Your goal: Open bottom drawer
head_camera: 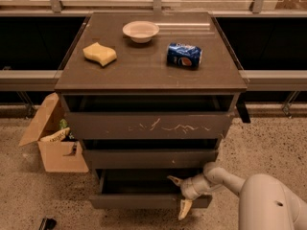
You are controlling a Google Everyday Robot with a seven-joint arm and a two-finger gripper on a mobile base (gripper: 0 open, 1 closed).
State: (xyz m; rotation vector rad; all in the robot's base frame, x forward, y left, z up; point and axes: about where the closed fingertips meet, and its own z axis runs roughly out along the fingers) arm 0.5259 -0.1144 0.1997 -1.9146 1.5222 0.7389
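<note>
The bottom drawer [139, 201] is the lowest of three dark grey-brown fronts. It stands pulled out a little, and its dark inside [139, 183] shows above the front. My gripper [178, 194] is at the right part of that drawer's front, reaching in from the lower right. It is open. One pale finger [172, 179] points over the drawer's top edge and the other finger [184, 209] hangs in front of the drawer face. It holds nothing.
On the cabinet top [144, 73] lie a yellow sponge [100, 53], a white bowl [140, 31] and a blue soda can [184, 55]. The scratched top drawer [148, 125] is slightly out. An open cardboard box [55, 140] stands on the floor at the left.
</note>
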